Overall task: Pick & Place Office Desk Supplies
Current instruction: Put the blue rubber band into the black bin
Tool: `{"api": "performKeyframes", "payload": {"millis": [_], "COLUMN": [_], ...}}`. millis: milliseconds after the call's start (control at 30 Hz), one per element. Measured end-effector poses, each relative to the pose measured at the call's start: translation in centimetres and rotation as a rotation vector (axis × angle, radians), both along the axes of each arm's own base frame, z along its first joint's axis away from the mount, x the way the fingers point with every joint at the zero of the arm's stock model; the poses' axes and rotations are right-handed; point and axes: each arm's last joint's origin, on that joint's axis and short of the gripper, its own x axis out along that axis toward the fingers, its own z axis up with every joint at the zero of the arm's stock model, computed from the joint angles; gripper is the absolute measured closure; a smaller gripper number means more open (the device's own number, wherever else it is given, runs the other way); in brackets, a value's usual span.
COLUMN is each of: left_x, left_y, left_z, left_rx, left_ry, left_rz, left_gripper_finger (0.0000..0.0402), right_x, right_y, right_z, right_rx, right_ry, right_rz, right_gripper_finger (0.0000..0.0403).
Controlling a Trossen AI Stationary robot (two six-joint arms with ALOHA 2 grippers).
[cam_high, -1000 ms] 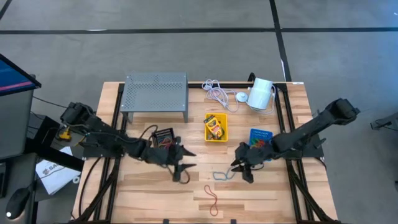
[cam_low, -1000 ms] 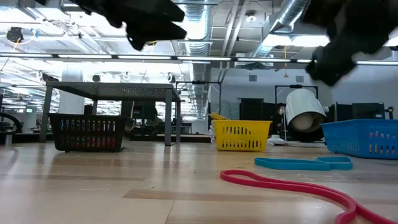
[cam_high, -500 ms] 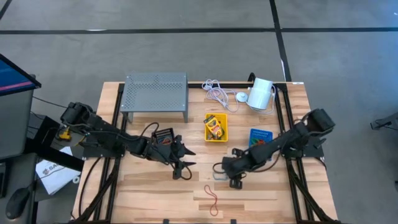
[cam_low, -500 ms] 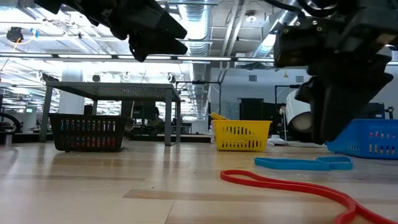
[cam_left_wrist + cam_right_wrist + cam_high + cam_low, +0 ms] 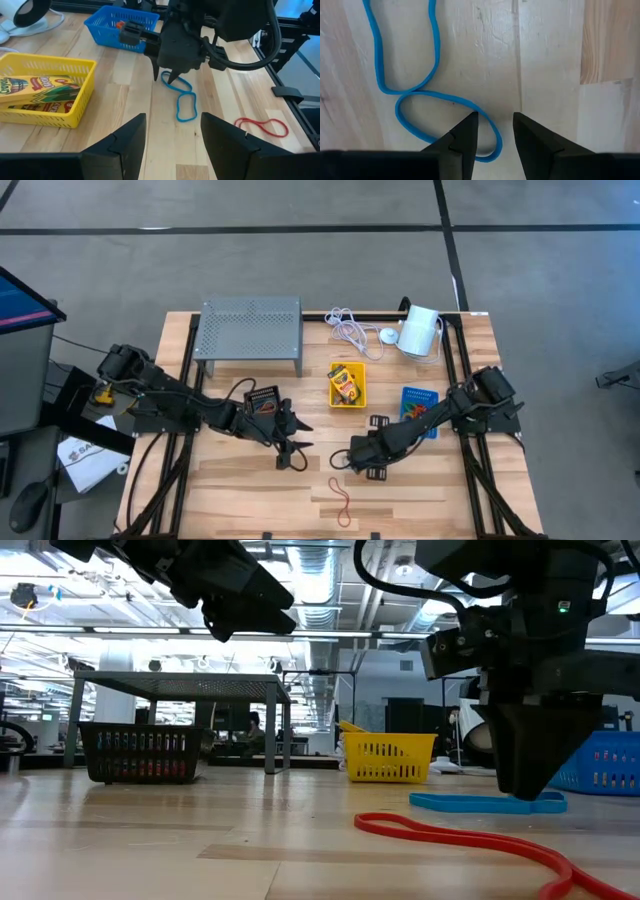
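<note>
right tool (image 5: pixel 495 131) parted above thin blue rubber loop (image 5: pixel 420 95) on pale wood.

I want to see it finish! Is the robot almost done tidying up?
Not yet. Crayon boxes already sit in the yellow bin. Right now the right claw is open, down over the blue rubber band, not gripping it. The red rubber band lies loose on the table. The left claw waits, open.

Crayon boxes (image 5: pixel 345 383) lie in 1 bin (image 5: pixel 358 400).
</note>
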Motion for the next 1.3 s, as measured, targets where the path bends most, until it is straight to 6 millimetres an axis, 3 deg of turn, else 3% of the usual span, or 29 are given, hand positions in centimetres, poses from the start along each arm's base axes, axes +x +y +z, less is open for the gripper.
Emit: {"api": "performKeyframes", "payload": {"millis": [267, 467, 867, 1067, 1300], "left_x": [0.0, 0.0, 0.0, 0.0, 0.5], "left_y": [0.0, 0.0, 0.0, 0.0, 0.4], "left_z": [0.0, 0.0, 0.0, 0.0, 0.8], "left_rx": [0.0, 0.0, 0.0, -0.024, -0.126], "left_ry": [0.0, 0.001, 0.0, -0.003, -0.095], "left_rz": [0.0, 0.0, 0.0, 0.01, 0.11], "left_gripper_finger": [0.0216, 0.0216, 0.0216, 0.0216, 0.0216], "right_x": [0.1, 0.1, -0.1, -0.8, -2.0], "right_y": [0.1, 0.3, 1.1, 0.8, 0.3], "right_z": [-0.7, -0.6, 0.3, 3.0, 7.5], "right_rx": [-0.008, 0.01, -0.027, -0.075, -0.102], "right_ry": [0.015, 0.004, 0.011, -0.035, -0.22], "right_rz": [-0.015, -0.025, -0.019, -0.052, -0.077], "right_gripper_finger": [0.0293, 0.0389, 0.0402, 0.0402, 0.0403]}}
